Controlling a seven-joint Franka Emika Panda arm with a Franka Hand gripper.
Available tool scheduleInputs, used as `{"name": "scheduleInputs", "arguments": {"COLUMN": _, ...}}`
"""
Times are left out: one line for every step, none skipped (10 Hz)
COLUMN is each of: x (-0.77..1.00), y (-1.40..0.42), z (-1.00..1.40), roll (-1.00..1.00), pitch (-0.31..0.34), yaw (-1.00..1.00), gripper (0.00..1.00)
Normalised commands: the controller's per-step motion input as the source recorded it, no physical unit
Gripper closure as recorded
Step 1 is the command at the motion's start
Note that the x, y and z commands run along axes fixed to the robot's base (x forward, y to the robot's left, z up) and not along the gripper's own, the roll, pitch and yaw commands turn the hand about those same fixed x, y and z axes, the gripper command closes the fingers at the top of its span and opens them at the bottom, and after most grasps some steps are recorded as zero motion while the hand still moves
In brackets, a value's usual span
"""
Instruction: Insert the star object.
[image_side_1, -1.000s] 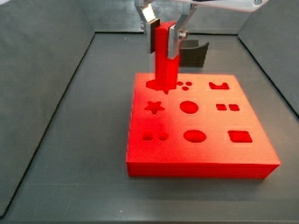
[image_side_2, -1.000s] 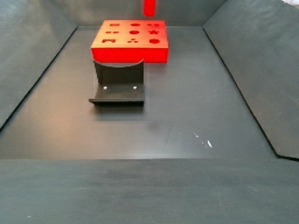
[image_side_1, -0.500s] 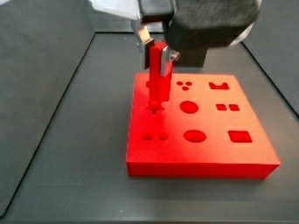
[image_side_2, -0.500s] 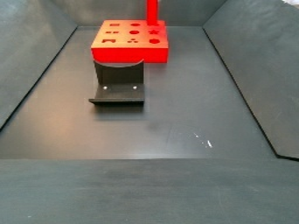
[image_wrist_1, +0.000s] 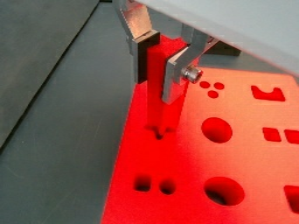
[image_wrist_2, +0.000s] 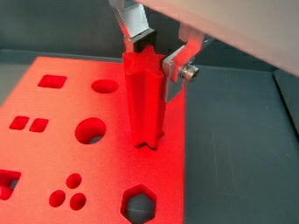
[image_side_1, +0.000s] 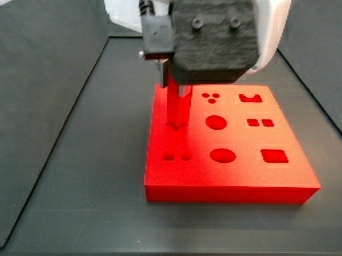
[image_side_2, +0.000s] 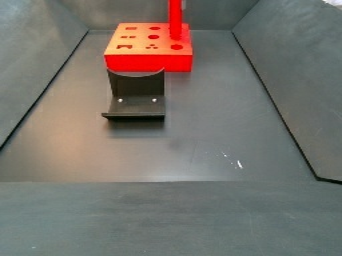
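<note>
Wrist views: gripper (image_wrist_1: 165, 59) pinching the upright star object (image_wrist_1: 156, 80) near its top, tip at the star hole in the red block (image_wrist_1: 211, 166). Side views: peg (image_side_2: 174, 20) stands on block (image_side_2: 150, 48) near tabletop's (image_side_2: 174, 150) far edge; it sits lower than a second ago.
</note>
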Motion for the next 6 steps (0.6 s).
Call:
{"name": "scheduleInputs", "arguments": {"x": -0.03, "y": 0.00, "z": -0.16, "roll": 0.05, "pitch": 0.000, "yaw": -0.16, "gripper": 1.00}}
{"name": "scheduleInputs", "arguments": {"x": -0.04, "y": -0.18, "z": -0.11, "roll": 0.04, "pitch": -0.046, "yaw": 0.00, "gripper": 1.00}}
{"name": "scheduleInputs", "arguments": {"x": 0.00, "y": -0.08, "z": -0.14, "roll": 0.01, "pitch": -0.084, "yaw": -0.01, "gripper": 1.00}}
{"name": "scheduleInputs", "arguments": {"x": 0.00, "y": 0.00, "z": -0.16, "roll": 0.00, "pitch": -0.081, "yaw": -0.01, "gripper": 1.00}}
{"name": "scheduleInputs", "arguments": {"x": 0.00, "y": 0.00, "z": -0.19, "roll": 0.00, "pitch": -0.077, "yaw": 0.00, "gripper": 1.00}}
{"name": "scheduleInputs", "arguments": {"x": 0.16, "y": 0.04, "z": -0.19, "roll": 0.01, "pitch": -0.070, "yaw": 0.00, "gripper": 1.00}}
